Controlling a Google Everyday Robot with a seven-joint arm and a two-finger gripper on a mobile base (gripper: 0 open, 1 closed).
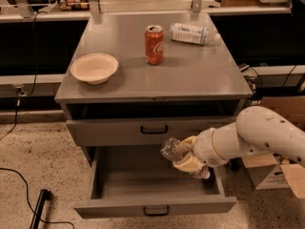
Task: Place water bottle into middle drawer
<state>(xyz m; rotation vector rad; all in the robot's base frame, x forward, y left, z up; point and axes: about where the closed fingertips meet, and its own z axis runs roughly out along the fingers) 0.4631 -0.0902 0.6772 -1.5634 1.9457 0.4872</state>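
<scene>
Camera view: pincer (188, 158) clasps crinkled water bottle (172, 149) above open middle drawer (128, 181).

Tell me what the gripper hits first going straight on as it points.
The gripper, holding the water bottle, points left over the open middle drawer; it would likely meet the drawer's floor or left wall first, though depth is unclear.

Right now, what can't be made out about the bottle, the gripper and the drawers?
Camera view, water bottle: only one end shows. The gripper, holding it over the open middle drawer, covers its label and cap.
Camera view, upper drawer: its front hides the inside.
Camera view, arm: cut off by the right edge, and it hides the middle drawer's right rear corner.
</scene>
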